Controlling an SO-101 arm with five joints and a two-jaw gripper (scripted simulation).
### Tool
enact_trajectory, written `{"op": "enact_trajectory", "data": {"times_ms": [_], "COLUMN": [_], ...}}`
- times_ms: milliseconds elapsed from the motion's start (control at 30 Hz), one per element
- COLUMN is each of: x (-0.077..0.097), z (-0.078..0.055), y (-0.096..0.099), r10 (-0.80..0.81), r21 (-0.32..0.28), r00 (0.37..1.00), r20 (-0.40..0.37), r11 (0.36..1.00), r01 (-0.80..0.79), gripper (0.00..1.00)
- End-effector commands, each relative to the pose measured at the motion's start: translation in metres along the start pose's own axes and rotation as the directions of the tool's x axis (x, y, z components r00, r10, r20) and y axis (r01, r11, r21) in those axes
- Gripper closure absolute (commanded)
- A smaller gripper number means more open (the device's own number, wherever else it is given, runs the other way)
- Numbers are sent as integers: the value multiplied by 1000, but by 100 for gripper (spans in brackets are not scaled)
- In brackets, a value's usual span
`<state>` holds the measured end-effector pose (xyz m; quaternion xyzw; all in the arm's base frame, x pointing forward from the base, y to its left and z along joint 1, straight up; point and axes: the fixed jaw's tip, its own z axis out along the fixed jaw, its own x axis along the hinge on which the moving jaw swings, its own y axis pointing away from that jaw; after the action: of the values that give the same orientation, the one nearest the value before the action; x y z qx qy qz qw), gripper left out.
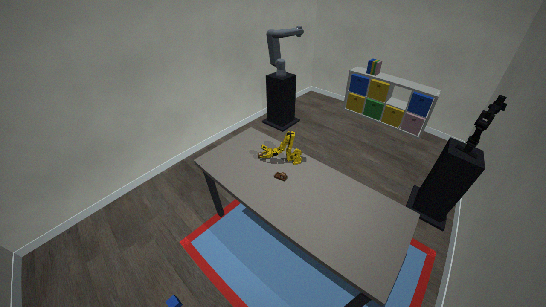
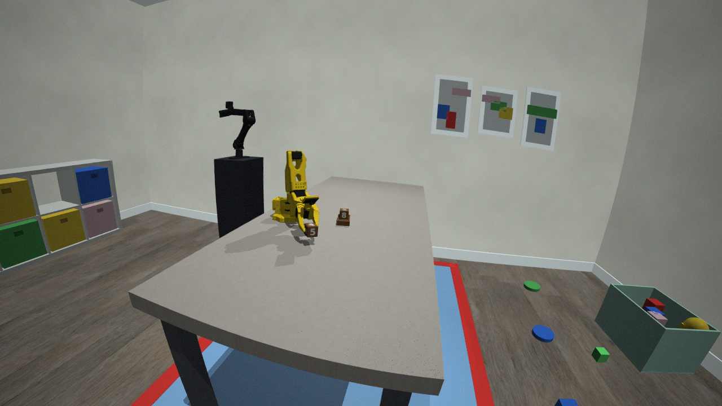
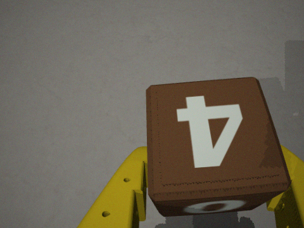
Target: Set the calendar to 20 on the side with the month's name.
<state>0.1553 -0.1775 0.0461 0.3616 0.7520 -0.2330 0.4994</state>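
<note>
My yellow gripper [image 1: 261, 153] [image 2: 308, 225] [image 3: 214, 155] is shut on a brown number cube [image 1: 260, 155] [image 2: 311, 231] [image 3: 171, 136], one finger on each side. The cube is held a little above the table. In the wrist view its large face shows a 4, upside down; the face below it shows a round white digit, seen too steeply to read surely. The exterior view shows a 5 on it. The brown tray [image 1: 277, 176] [image 2: 343, 222] lies on the table away from the gripper. A second cube [image 1: 283, 175] [image 2: 343, 214] stands at one end of it, showing an 8 to the exterior view. The month's name is not readable.
The grey table [image 1: 324, 213] [image 2: 353, 282] carries the arm and tray. A black arm on a pedestal [image 1: 448, 183] [image 2: 239, 192], a grey arm on another pedestal [image 1: 280, 99] and a shelf [image 1: 396, 84] stand beyond the table. Toys and a green box [image 2: 676, 348] are on the floor.
</note>
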Motion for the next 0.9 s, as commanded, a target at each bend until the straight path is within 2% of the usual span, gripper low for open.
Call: {"op": "enact_trajectory", "data": {"times_ms": [0,867], "x": [-7,1], "z": [1,4], "y": [3,3], "r10": [-10,-10], "r21": [-10,-10], "r00": [999,999], "r20": [43,43], "r11": [1000,1000], "r01": [11,11], "gripper": [100,100]}}
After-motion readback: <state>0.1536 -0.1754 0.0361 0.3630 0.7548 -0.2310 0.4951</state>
